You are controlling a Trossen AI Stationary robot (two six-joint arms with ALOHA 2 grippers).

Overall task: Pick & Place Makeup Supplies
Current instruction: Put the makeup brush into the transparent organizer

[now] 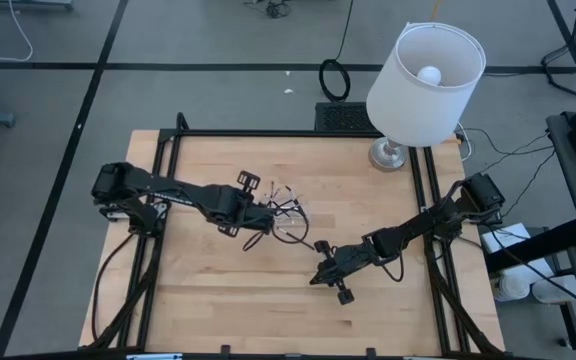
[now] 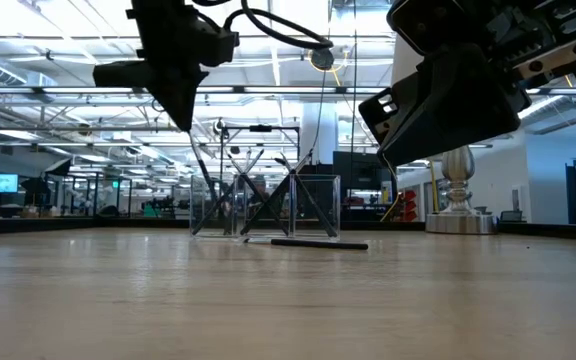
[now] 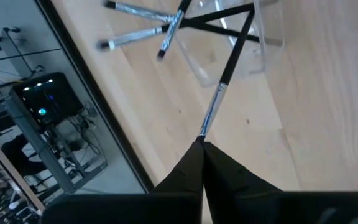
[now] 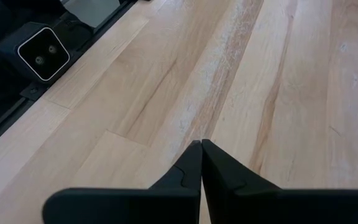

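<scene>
A: Starting at the left, what have I got?

B: My left gripper point(image 1: 268, 217) sits above the pale wooden surface point(image 1: 218, 310), left of centre. In the left wrist view its fingers point(image 3: 188, 171) are pinched on the silvery end of one thin dark brush point(image 3: 224, 81), which runs away from the tips toward the clear plastic holder point(image 3: 253, 56).

A: And the rest of the makeup supplies?

B: Just beyond that gripper, near the middle of the surface. The low view shows the clear plastic holder as two square compartments, and several thin dark sticks point(image 2: 258, 195) lean crossed inside it, their tips poking above the rim. One more dark pencil-like stick point(image 2: 318, 243) lies flat on the surface just in front of the holder. I cannot count the sticks exactly.

A: Further right?

B: My right gripper point(image 1: 318, 277) hangs right of centre, toward the front edge and clear of the holder. In the right wrist view its fingers point(image 4: 191, 165) are pressed together with nothing between them, only bare wood under them.

A: Anything else on the surface?

B: A table lamp with a white shade point(image 1: 426, 70) and a silvery base stands at the far right corner. In the low view only its base point(image 2: 458, 210) shows, behind the right arm.
</scene>
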